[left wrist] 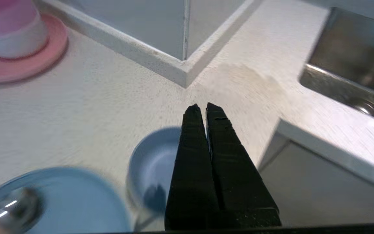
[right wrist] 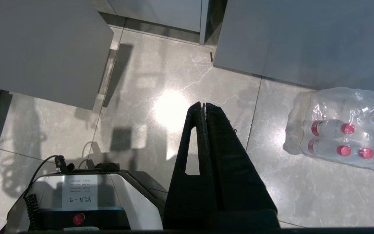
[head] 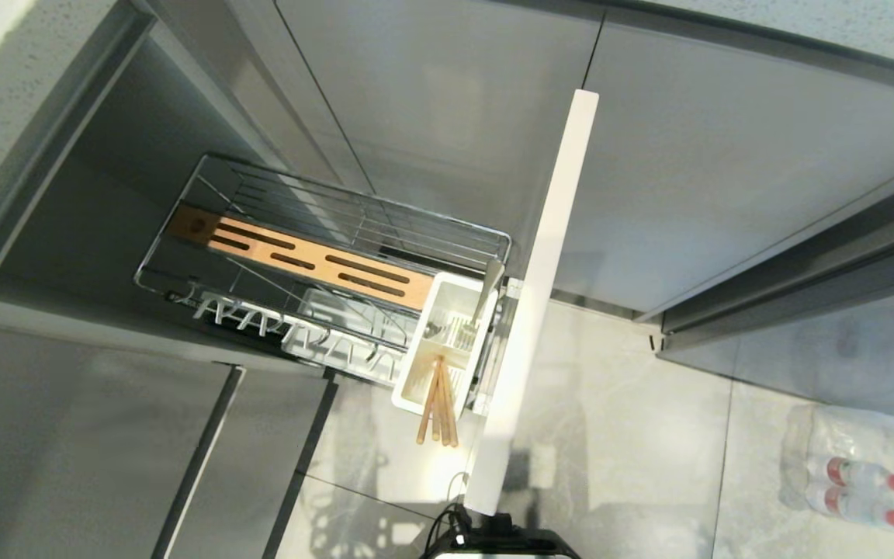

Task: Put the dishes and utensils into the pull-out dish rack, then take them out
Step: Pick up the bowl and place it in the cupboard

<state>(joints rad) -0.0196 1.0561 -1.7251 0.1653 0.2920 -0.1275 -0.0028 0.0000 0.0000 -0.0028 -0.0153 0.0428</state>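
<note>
Bowl (left wrist: 153, 169) and plate (left wrist: 73, 201) sit on the table (left wrist: 109, 107) at the lower left of the left wrist view, and the left tool (left wrist: 203, 109) hangs over them, clenched on nothing, its tip past the bowl's far rim toward the middle of the frame. The bowl lies just beside and partly under the tool's black fingers (left wrist: 190, 156), on their left in the picture; the plate lies further to the lower left, close to the bowl, with a spoon (left wrist: 15, 208) resting on it at the frame's corner. So the coming reach, as I judge it, turns on pulling back and leftward in that view, since both dishes are nearer the wrist than the fingertips are.

The left arm is plainly the nearer one. The right tool (right wrist: 204, 107) is also clenched and empty, pointing at the floor (right wrist: 141, 97) in the middle of its view, well apart from any dish.

The rack (head: 338, 264) stands pulled out at centre left of the head view, its long axis running from upper left to lower right. The caddy (head: 447, 341) at its lower right end holds the chopsticks (head: 438, 407), their tips sticking out toward the bottom of the frame. No plate or bowl shows in the rack.

A pink plate (left wrist: 21, 58) with a pink-and-white bowl (left wrist: 11, 29) sits at the upper left of the left wrist view, a sink (left wrist: 352, 65) at the upper right.
</note>
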